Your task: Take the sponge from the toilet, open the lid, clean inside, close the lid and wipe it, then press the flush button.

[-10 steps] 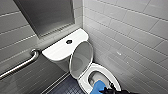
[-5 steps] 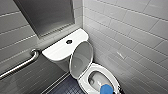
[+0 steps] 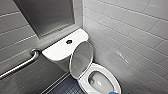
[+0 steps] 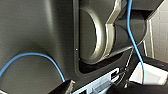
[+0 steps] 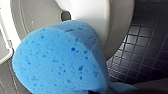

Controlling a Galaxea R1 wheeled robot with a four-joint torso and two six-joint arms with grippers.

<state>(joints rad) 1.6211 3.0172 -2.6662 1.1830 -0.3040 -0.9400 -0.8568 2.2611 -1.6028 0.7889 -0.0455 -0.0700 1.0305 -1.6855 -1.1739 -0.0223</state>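
The white toilet (image 3: 84,84) stands in the corner with its lid (image 3: 81,58) raised and leaning back against the tank. The dark flush button (image 3: 69,41) sits in the middle of the flat tank top. A sliver of the blue sponge (image 3: 113,93) shows at the near rim of the bowl. In the right wrist view the sponge (image 5: 60,57) looms large, held up beside the white toilet rim (image 5: 91,20) with my right gripper shut on it. My left gripper is open and holds nothing.
A metal grab bar (image 3: 21,64) runs along the left wall. Grey tiled walls (image 3: 130,30) close in behind and to the right of the toilet. Dark small-tiled floor (image 5: 146,47) lies around the base. A blue cable (image 4: 37,56) crosses the robot's own dark body.
The blue sponge and the dark arm at the bowl's near rim have dropped toward the picture's bottom edge, so less of them shows. The toilet and lid have not moved.
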